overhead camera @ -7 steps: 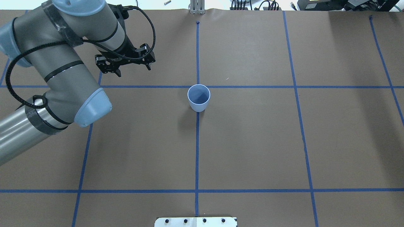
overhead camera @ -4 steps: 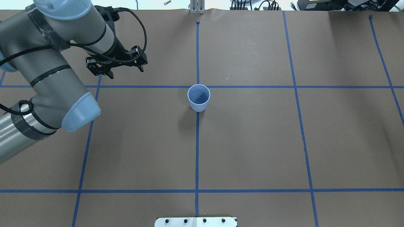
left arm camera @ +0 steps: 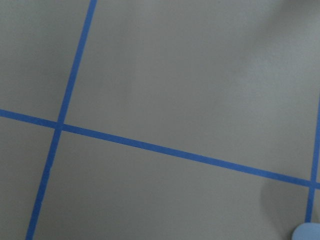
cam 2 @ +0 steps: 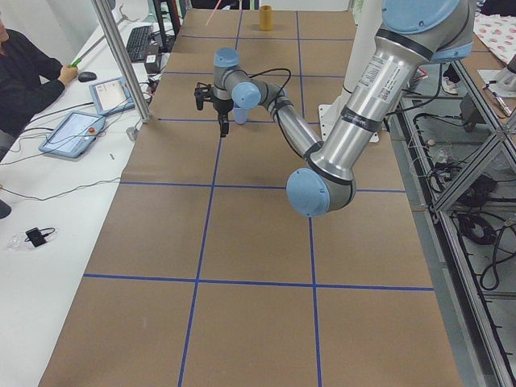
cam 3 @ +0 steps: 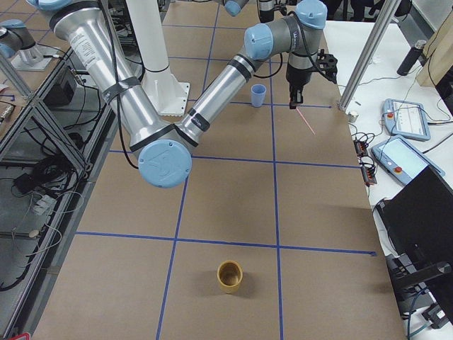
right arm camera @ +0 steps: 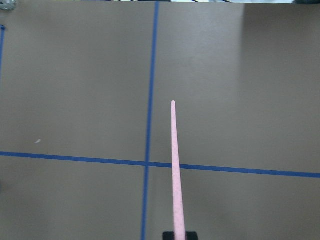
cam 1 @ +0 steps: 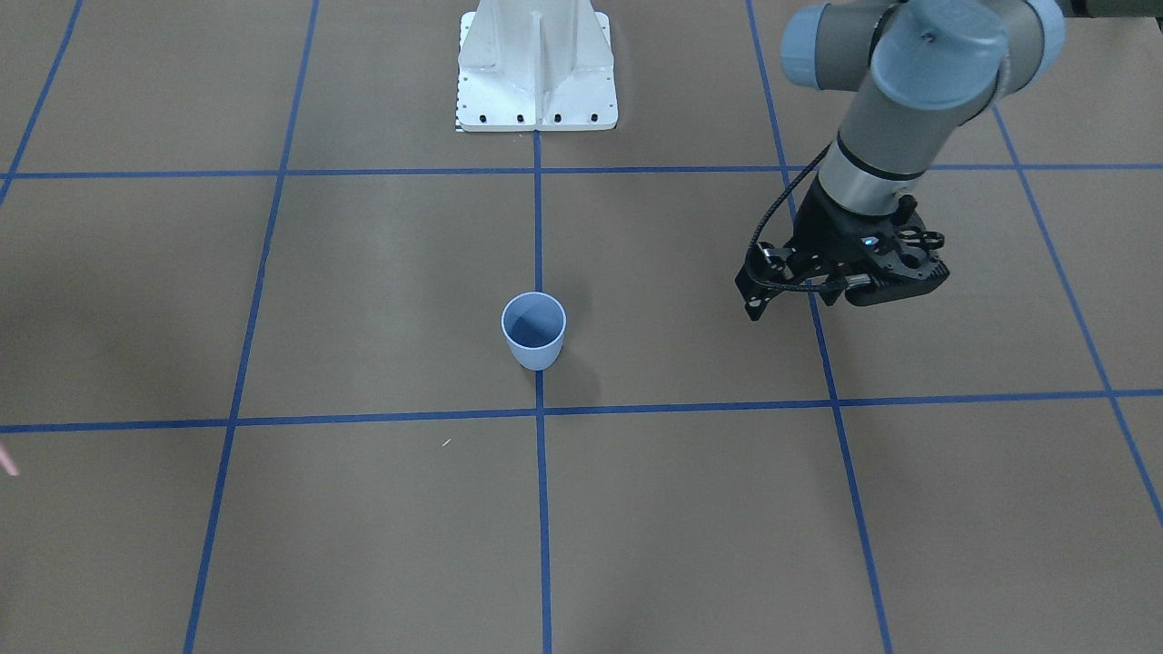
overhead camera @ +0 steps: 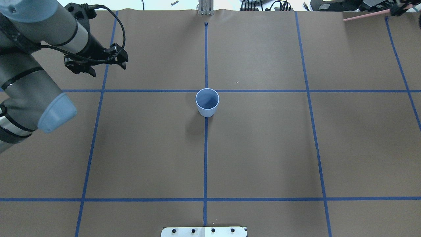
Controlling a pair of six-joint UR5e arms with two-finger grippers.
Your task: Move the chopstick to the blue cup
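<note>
Transfer not yet done: the right gripper (cam 3: 296, 99), clamped on the chopstick (right arm camera: 175, 165), hangs far right, well apart from the empty blue cup (overhead camera: 207, 102) at centre; the left gripper (overhead camera: 108, 69), jaws apart, holds nothing at far left.

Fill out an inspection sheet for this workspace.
Surface: brown paper with a blue tape grid, lying flat.
Job's things: blue cup upright, empty, at centre; chopstick off the table, in the right gripper.
Clutter: tan cup near the table's end on the robot's right.
Grippers: left gripper open, empty; right gripper shut on the chopstick.
Cables: black cable looped by the left wrist.
Surroundings: seated person, tablets on the side bench.
</note>
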